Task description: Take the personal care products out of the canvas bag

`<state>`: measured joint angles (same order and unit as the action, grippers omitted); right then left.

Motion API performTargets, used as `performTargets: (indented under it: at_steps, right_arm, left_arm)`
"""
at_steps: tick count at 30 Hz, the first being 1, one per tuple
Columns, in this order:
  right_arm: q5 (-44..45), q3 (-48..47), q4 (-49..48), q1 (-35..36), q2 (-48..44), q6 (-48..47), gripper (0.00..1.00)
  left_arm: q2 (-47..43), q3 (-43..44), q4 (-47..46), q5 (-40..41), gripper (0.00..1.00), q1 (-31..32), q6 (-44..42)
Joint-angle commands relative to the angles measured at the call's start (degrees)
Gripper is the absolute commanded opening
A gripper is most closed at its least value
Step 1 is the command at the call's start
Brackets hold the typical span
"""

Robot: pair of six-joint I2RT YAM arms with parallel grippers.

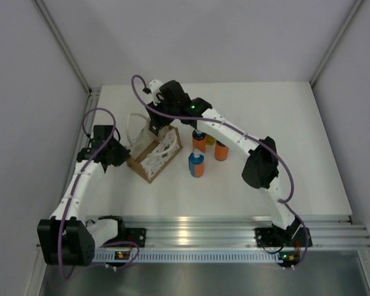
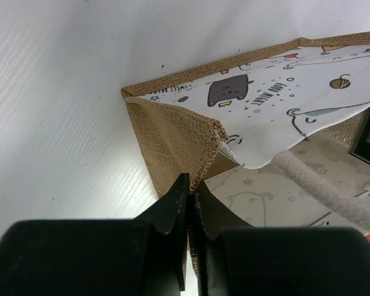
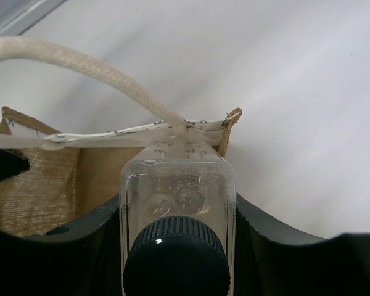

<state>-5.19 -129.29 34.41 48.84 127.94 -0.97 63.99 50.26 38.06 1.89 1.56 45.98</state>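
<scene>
The canvas bag (image 1: 153,155) stands left of centre, tan with a white printed lining. My left gripper (image 1: 122,154) is shut on the bag's rim corner (image 2: 200,161), and its tips (image 2: 191,185) pinch the stitched edge. My right gripper (image 1: 156,127) is over the bag's open top, shut on the flat whitish bottle with a dark round cap (image 3: 177,197), held at rim level. Three orange-and-blue bottles (image 1: 197,164) (image 1: 199,142) (image 1: 221,150) and the yellow bottle (image 1: 210,140) stand on the table right of the bag.
A white cord handle (image 3: 80,68) arches across just above the held bottle, and another (image 2: 324,188) lies inside the bag. The bag's printed lining (image 2: 277,92) folds over the rim. Grey walls enclose the white table (image 1: 283,123), and an aluminium rail (image 1: 234,231) runs along the near edge.
</scene>
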Motion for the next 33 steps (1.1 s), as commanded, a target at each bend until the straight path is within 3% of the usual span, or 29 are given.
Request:
performTargets:
  at_steps: [1, 6, 10, 11, 16, 17, 24, 33]
  right_arm:
    - [-0.7, -1.7, -6.5, -0.4, -10.4, 0.5, 0.0]
    - [-1.0, -0.9, -6.6, -0.8, -15.1, 2.3, 0.0]
    - [-2.6, -0.7, -6.5, -2.7, -18.5, 6.9, 0.0]
    - [-4.8, -0.2, -6.5, -4.9, -20.9, 11.1, 0.0]
    - [-7.2, 1.3, -6.5, -8.5, -24.0, 15.0, 0.0]
    - [-7.5, 1.7, -6.5, -8.9, -24.6, 15.4, 0.0]
    - [-11.8, 8.3, -6.5, -18.6, -30.8, 25.8, 0.0]
    - [-11.6, 17.6, -4.4, -29.1, -38.5, 27.9, 0.0]
  left_arm:
    - [-1.0, -1.6, 3.3, 0.8, 0.13, -0.1, 0.0]
    - [-2.0, -1.1, 3.6, 1.4, 0.43, -0.1, 0.2]
    - [-2.6, -0.5, 4.2, 1.5, 0.61, -0.1, -0.1]
    - [-3.2, 0.0, 4.6, 1.7, 0.73, -0.1, -0.4]
    - [-3.6, 0.8, 4.9, 1.4, 0.84, -0.1, -1.0]
    - [-3.7, 1.2, 5.1, 1.3, 0.98, -0.1, -1.0]
    - [-5.1, 3.8, 6.5, 0.0, 0.98, -0.1, -1.6]
    - [-7.2, 11.0, 11.3, -1.0, 0.98, -0.1, -2.3]
